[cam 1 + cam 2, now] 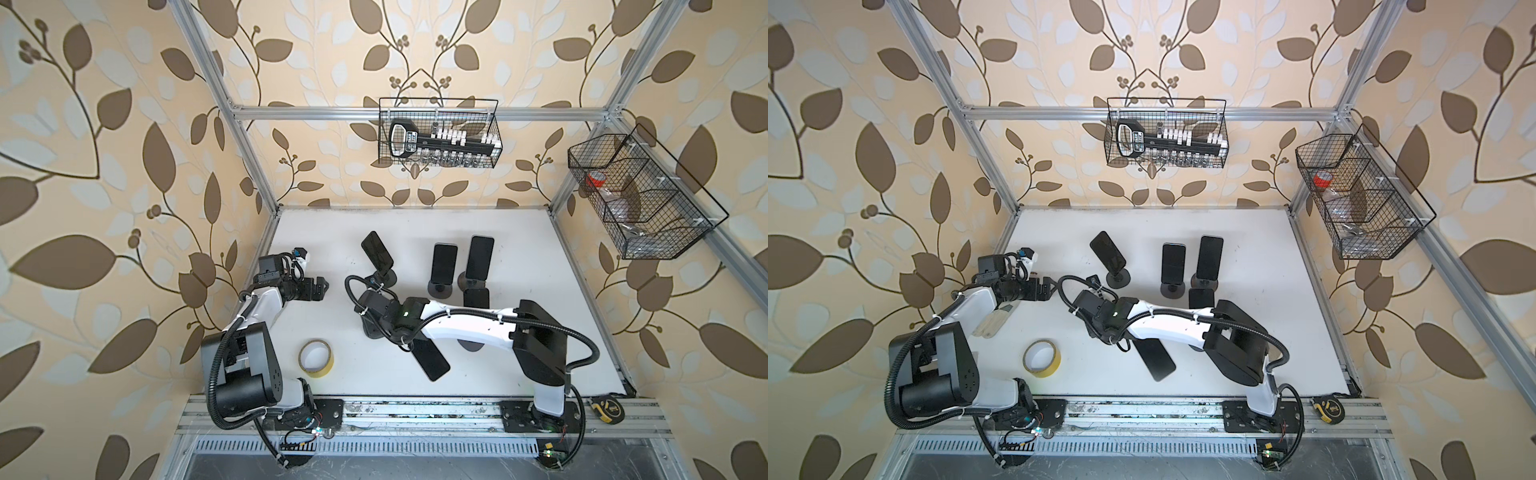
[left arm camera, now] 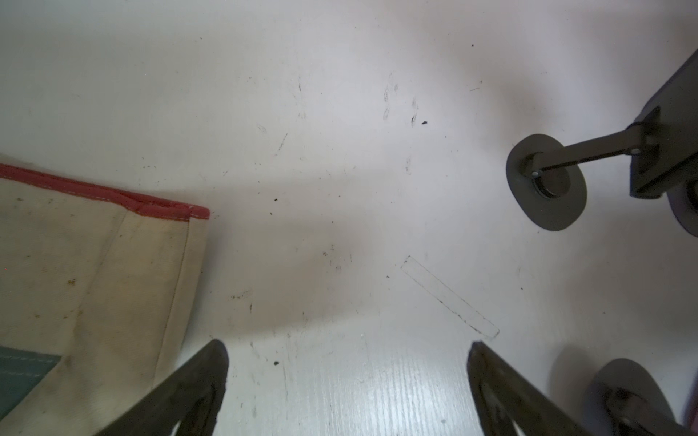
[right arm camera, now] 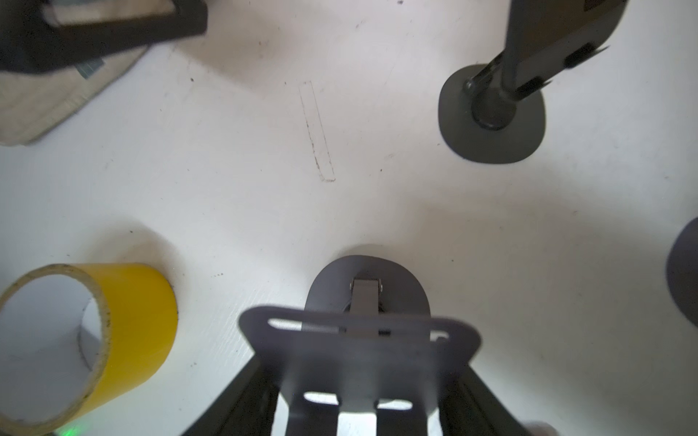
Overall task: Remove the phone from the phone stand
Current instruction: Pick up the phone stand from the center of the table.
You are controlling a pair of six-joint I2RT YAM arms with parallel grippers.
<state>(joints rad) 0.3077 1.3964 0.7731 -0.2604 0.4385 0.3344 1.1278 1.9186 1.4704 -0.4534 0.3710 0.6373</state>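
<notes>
A: Where is the phone (image 1: 432,359) found?
B: A flat, glossy black slab with rounded corners is seen in both top views. It slants out from under the right wrist toward the near edge of the white table (image 1: 519,257). Its upper end is hidden by the wrist, so it cannot be told whether it is seated on the phone stand (image 3: 362,351).
A: How is the stand made?
B: Matte grey sheet metal is shown in the right wrist view: a rounded base plate, a short hinged strut, and a cradle pierced by oblong slots.
A: And the right gripper (image 3: 359,396)?
B: Its dark fingers (image 3: 241,400) are set close beside both edges of the cradle. Whether anything is actually pinched cannot be told.
A: The left gripper (image 2: 347,345)?
B: It is held wide and empty over a scuffed, faintly grained patch of the table, beside a cream canvas glove (image 2: 94,283) hemmed in red.
A: What else is noted?
B: A roll of glossy yellow tape (image 3: 136,313) on a cardboard core is seen lying near the stand.
</notes>
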